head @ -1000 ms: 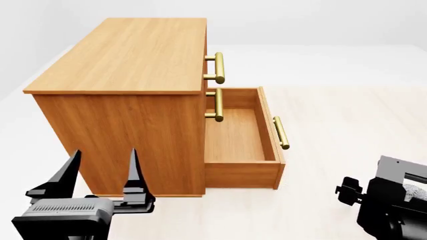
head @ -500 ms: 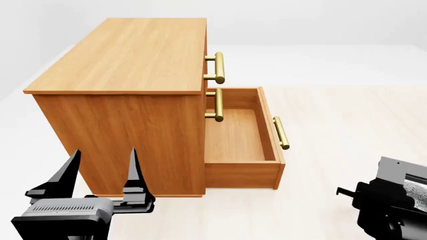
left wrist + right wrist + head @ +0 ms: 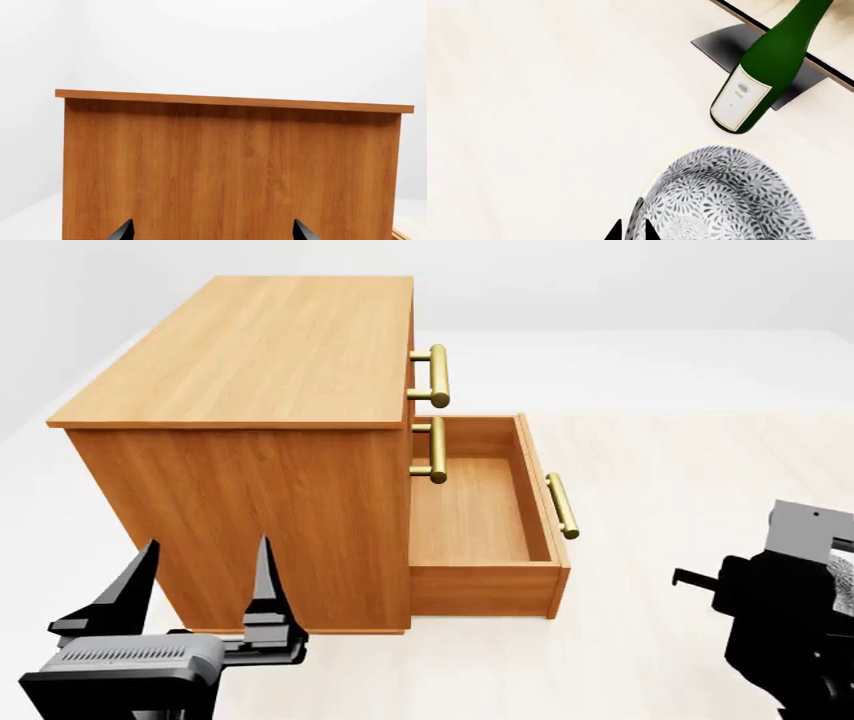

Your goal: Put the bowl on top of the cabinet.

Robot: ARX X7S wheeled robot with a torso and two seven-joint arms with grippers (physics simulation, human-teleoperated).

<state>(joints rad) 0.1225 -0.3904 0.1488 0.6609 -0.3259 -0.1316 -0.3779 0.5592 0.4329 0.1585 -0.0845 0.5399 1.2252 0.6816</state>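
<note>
From my head camera I look down on the cabinet [image 3: 267, 370], its flat top bare wood and its bottom drawer [image 3: 481, 510] pulled out, with brass handles [image 3: 438, 375] along the front. My left gripper [image 3: 200, 585] hangs low in front of the cabinet's side panel, its two black fingers spread wide with nothing between them; the left wrist camera confirms this, showing only the two fingertips [image 3: 123, 231] far apart against that same wooden side [image 3: 230, 170]. My right gripper [image 3: 781, 615] sits at the far right edge of the head view, well apart from the cabinet, and there only a sliver of patterned surface shows beside it. The right wrist camera tells more: the bowl [image 3: 734, 200] fills the lower part of that picture, and my two dark fingertips [image 3: 630, 231] are pinched close together on its pale rim, gripping it. That camera alone also shows a green bottle [image 3: 764, 65] with a white label, leaning over a dark flat base [image 3: 727, 42] on the pale floor [image 3: 547, 100].
</note>
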